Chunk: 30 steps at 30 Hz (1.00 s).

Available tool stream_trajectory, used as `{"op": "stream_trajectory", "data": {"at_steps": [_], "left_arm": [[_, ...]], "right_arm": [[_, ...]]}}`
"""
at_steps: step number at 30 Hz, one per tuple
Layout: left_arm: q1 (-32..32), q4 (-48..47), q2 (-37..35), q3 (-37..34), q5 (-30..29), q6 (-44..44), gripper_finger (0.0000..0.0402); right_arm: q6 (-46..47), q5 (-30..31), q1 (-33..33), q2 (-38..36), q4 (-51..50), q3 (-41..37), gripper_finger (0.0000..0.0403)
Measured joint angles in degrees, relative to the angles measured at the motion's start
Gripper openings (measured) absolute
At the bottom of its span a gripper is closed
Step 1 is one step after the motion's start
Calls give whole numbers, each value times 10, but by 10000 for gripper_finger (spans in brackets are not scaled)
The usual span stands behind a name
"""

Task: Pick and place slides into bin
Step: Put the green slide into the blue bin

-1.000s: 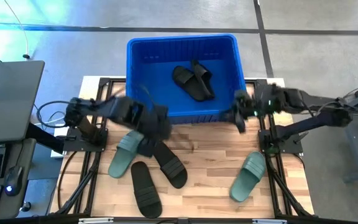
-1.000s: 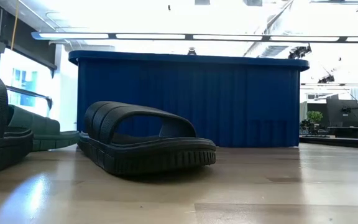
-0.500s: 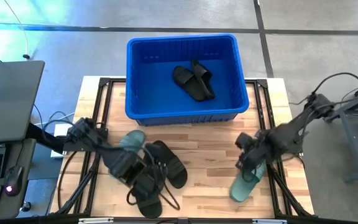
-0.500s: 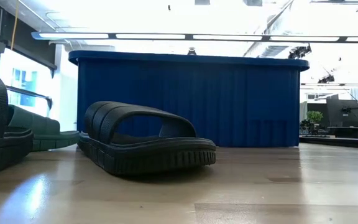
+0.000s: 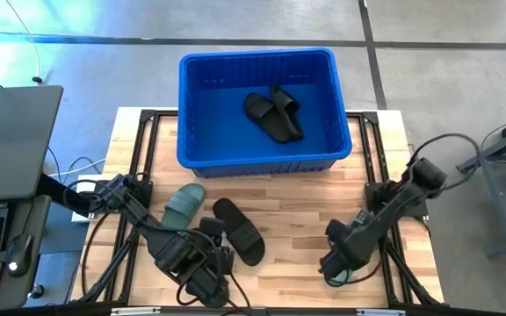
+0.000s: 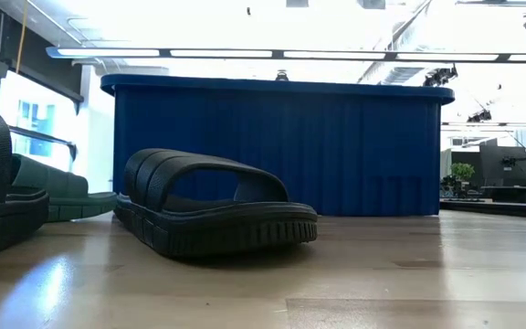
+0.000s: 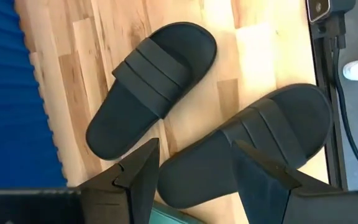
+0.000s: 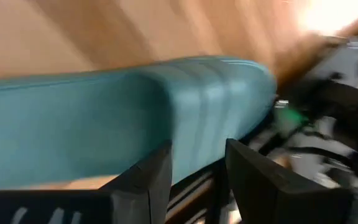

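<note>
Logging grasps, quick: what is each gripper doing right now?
Left gripper: open above a black slide, holding nothing.
Right gripper: open at a green slide, not gripping it yet.

The wooden table (image 5: 297, 228) carries a big blue bin (image 5: 191, 114) at its far side. Just in front of the bin lie a green slide (image 5: 183, 204) and a black slide (image 5: 238, 230), close together. Farther from the bin, another black slide (image 7: 247, 146) and another green slide (image 8: 104, 124) lie near the table's front edge.
</note>
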Motion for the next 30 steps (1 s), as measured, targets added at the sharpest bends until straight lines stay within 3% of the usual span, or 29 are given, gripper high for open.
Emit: {"op": "stream_trajectory", "data": {"at_steps": [6, 15, 20, 24, 30], "left_arm": [[-3, 1, 0, 0, -1, -7, 184], [-3, 10, 0, 0, 5, -18, 184], [-3, 20, 0, 0, 5, -20, 184], [-3, 30, 0, 0, 1, -20, 184], [-3, 45, 0, 0, 0, -22, 184]], "right_arm": [[-15, -19, 8, 55, -6, 0, 138], [13, -7, 30, 61, -24, 15, 138], [10, 12, 43, 61, -10, 51, 138], [17, 66, 58, 61, -3, 75, 138], [45, 86, 74, 61, -2, 52, 138]]}}
